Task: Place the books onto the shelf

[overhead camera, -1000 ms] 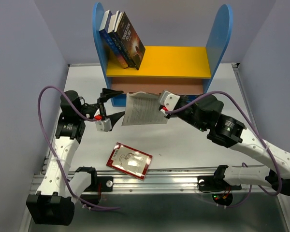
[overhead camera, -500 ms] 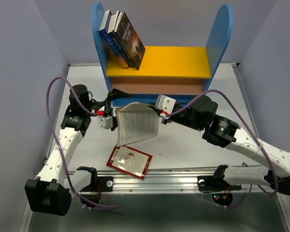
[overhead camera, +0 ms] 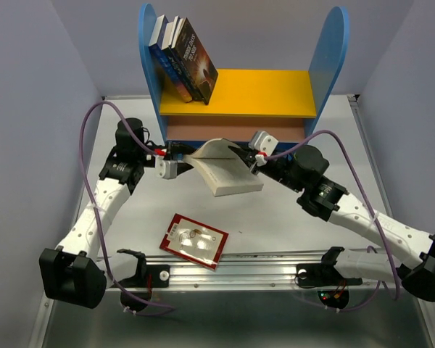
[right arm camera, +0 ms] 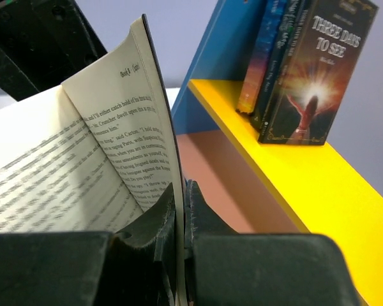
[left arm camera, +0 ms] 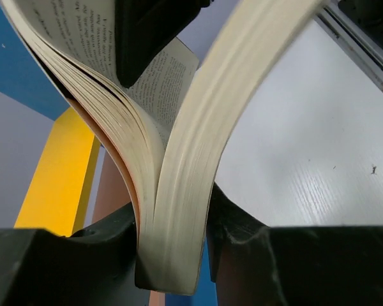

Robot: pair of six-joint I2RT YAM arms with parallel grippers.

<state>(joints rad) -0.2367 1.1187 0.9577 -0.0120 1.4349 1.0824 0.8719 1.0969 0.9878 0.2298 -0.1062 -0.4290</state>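
A paperback (overhead camera: 228, 174) hangs open in the air just in front of the shelf (overhead camera: 330, 58), held between both arms. My left gripper (overhead camera: 180, 154) is shut on its thick page block (left arm camera: 175, 217), one finger on each side. My right gripper (overhead camera: 250, 161) is shut on the book's thin cover leaf (right arm camera: 159, 115), pinched tight between its fingertips (right arm camera: 168, 220). Three books (overhead camera: 185, 61) lean at the left end of the yellow upper board (overhead camera: 261, 93). Another book (overhead camera: 194, 241), white with a red border, lies flat on the table near the front.
The brown lower board (overhead camera: 232, 129) sits just behind the held paperback. A metal rail (overhead camera: 239, 267) runs along the table's near edge. Purple cables (overhead camera: 87, 138) loop off both arms. Grey walls (overhead camera: 29, 109) close in left and right.
My left gripper came in from the left and closed on the page block. The right gripper carried the paperback a little lower, and the book stayed open.
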